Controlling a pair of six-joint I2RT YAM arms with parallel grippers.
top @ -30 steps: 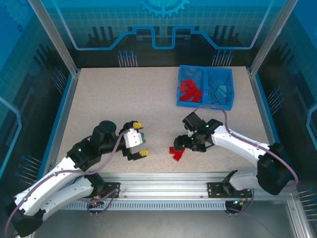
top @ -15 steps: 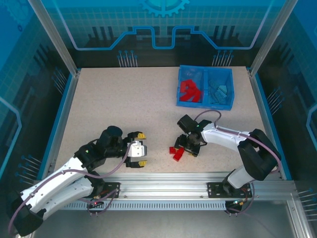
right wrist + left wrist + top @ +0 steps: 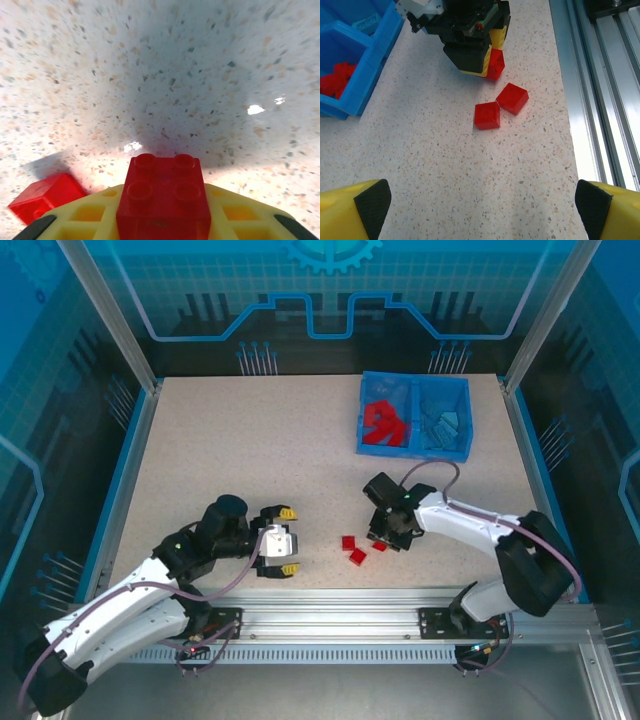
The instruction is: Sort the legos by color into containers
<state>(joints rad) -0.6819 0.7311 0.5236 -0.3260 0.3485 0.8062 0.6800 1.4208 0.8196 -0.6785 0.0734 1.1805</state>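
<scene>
Closing just now, the right gripper (image 3: 386, 538) grips one red brick (image 3: 167, 197), ready for lifting; the left gripper (image 3: 289, 540) hangs open.

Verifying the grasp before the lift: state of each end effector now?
Left end effector: open, empty.
Right end effector: shut on a red lego.

No writing, number or brand can be read anywhere. The blue back panel (image 3: 200, 290) bears a gear emblem (image 3: 332, 252) and line patterns, without letters. A light blue lego (image 3: 367, 21) in the bin (image 3: 370, 60) shows marks too small to read.
</scene>
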